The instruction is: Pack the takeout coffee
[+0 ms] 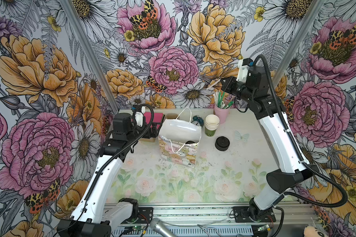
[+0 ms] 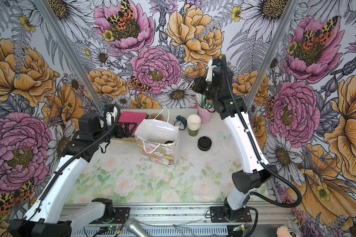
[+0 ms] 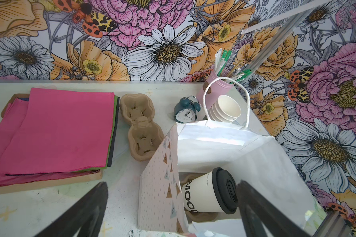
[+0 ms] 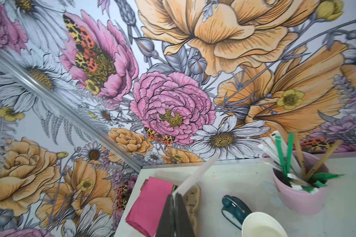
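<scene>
Where bag [image 3: 162, 184] gapes, lidded coffee cup [image 3: 203, 190] sits inside.

Table [image 1: 173, 184] with bag [image 1: 179, 147], clock [image 1: 197, 121], cup stack [image 1: 211, 125], probably lids [image 1: 222, 143].

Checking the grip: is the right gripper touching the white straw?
Touching. The right wrist view shows the right gripper shut on the white straw, which sticks out between its jaws.

Between the left gripper's [image 3: 172, 183] fingers [image 3: 90, 205], the coffee cup [image 3: 206, 192] lies tilted inside the bag [image 3: 214, 141]; beyond their tips sit the cup tray [image 3: 142, 127], clock [image 3: 186, 111] and cup stack [image 3: 226, 108]. A straw [image 4: 195, 176] juts from between the right gripper's [image 4: 174, 195] fingers [image 4: 167, 215], the straw pot [image 4: 300, 197] near them
</scene>
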You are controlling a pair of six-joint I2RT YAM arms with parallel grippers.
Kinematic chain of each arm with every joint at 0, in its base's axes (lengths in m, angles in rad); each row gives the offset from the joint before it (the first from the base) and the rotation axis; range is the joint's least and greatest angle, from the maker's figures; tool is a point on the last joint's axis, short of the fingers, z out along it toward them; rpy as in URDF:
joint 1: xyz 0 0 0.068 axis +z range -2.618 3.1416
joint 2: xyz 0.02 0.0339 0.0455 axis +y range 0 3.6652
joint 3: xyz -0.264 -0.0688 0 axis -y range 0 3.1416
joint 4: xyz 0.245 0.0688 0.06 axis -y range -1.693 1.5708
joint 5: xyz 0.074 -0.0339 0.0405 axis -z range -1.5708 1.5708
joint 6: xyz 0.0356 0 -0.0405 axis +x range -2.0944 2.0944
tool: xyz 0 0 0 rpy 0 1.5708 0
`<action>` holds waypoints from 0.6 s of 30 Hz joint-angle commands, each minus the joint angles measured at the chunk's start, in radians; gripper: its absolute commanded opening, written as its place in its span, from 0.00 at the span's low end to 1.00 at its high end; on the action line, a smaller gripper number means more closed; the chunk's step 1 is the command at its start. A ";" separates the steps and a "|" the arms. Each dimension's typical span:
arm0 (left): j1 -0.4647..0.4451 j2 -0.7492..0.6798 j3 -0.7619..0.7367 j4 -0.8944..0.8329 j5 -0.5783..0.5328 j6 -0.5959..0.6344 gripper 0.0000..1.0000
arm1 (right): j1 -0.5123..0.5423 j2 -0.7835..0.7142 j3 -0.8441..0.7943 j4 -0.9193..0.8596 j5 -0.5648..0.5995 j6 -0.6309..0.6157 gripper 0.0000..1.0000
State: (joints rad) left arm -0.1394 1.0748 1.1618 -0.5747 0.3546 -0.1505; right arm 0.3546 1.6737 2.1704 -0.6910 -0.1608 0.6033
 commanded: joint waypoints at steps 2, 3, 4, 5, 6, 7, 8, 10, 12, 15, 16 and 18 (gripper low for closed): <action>0.010 -0.017 0.001 0.034 -0.021 -0.008 0.99 | 0.058 -0.045 0.016 0.008 -0.185 -0.033 0.00; 0.009 -0.016 0.000 0.035 -0.021 -0.007 0.99 | 0.073 -0.051 0.009 0.008 -0.215 -0.036 0.00; 0.009 -0.017 0.001 0.034 -0.021 -0.009 0.99 | 0.085 -0.056 0.002 0.006 -0.244 -0.037 0.00; 0.009 -0.016 -0.001 0.034 -0.023 -0.008 0.99 | 0.101 -0.062 -0.009 0.006 -0.273 -0.038 0.00; 0.009 -0.018 -0.001 0.034 -0.023 -0.009 0.99 | 0.114 -0.071 -0.020 0.007 -0.300 -0.042 0.00; 0.010 -0.018 -0.001 0.035 -0.023 -0.011 0.99 | 0.127 -0.079 -0.034 0.005 -0.320 -0.047 0.00; 0.010 -0.018 -0.003 0.035 -0.025 -0.012 0.99 | 0.142 -0.090 -0.050 0.002 -0.341 -0.057 0.00; 0.009 -0.019 -0.004 0.034 -0.026 -0.014 0.99 | 0.163 -0.111 -0.089 -0.010 -0.374 -0.076 0.00; 0.009 -0.021 -0.006 0.033 -0.028 -0.015 0.99 | 0.182 -0.135 -0.137 -0.022 -0.398 -0.094 0.00; 0.009 -0.023 -0.008 0.034 -0.027 -0.016 0.99 | 0.205 -0.169 -0.208 -0.039 -0.417 -0.118 0.00; 0.009 -0.023 -0.008 0.034 -0.027 -0.016 0.99 | 0.210 -0.178 -0.226 -0.044 -0.424 -0.121 0.00; 0.008 -0.023 -0.009 0.034 -0.025 -0.015 0.99 | 0.224 -0.193 -0.257 -0.050 -0.439 -0.129 0.00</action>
State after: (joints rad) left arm -0.1394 1.0744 1.1618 -0.5716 0.3504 -0.1581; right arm 0.5644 1.5146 1.9434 -0.7223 -0.5491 0.5095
